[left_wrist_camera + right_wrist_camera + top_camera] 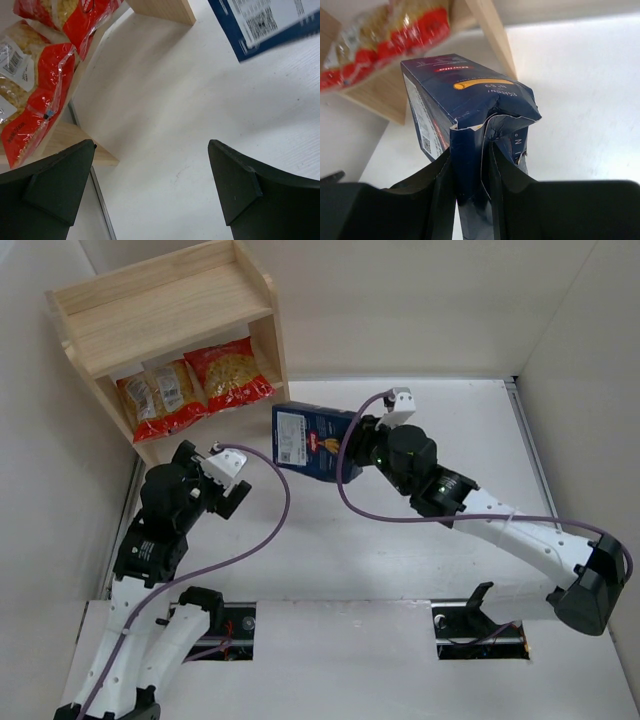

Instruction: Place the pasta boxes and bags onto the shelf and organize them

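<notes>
I can read nothing surely: blurred upside-down print on my pasta box (470, 95) end, barcodes on its label (280, 15) and one bag (30, 100).

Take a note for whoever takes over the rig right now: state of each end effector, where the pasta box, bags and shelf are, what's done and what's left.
Left end effector: open, holding nothing, over the table in front of the shelf.
Right end effector: shut on the pasta box, pinching its crumpled end, close to the shelf's right side panel.
Done: bag with white labels and second bag lie side by side on the lower tier.
Left: put the box on the shelf.
</notes>
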Available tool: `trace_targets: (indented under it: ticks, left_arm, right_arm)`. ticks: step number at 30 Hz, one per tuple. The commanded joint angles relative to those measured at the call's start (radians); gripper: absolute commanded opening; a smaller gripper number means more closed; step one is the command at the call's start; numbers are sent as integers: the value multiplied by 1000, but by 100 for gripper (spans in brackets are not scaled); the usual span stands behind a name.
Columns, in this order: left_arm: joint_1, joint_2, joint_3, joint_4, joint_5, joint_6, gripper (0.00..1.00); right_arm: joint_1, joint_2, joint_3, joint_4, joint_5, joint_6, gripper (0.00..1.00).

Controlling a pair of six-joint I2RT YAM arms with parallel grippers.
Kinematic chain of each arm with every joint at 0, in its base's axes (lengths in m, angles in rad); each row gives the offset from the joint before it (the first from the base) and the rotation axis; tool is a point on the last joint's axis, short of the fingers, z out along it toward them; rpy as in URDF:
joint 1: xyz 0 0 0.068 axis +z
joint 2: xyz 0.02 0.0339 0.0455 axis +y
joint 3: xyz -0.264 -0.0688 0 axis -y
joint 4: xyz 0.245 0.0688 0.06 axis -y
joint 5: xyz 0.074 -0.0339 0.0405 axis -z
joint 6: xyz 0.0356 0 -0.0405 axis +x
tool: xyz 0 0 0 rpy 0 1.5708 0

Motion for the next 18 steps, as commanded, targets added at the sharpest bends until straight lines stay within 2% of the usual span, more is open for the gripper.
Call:
trace_targets:
  ticks: [1, 5, 8, 15, 18]
  left_arm:
    - [-24, -22, 45, 41, 5, 44, 100]
    - [-77, -55, 69, 73, 5, 211, 100]
    - [-140, -30, 174, 31, 66, 308, 100]
    - [-301, 303, 670, -515, 275, 337, 100]
    - [-379, 458, 828, -750, 302, 389, 100]
  right_arm:
    - [1, -64, 157, 220, 41, -134, 0]
    - [29, -47, 209, 267, -43, -306, 0]
    - [38, -49, 229, 273, -111, -411, 0]
    - [122, -79, 243, 249, -151, -750, 0]
    - [161, -101, 226, 255, -154, -807, 0]
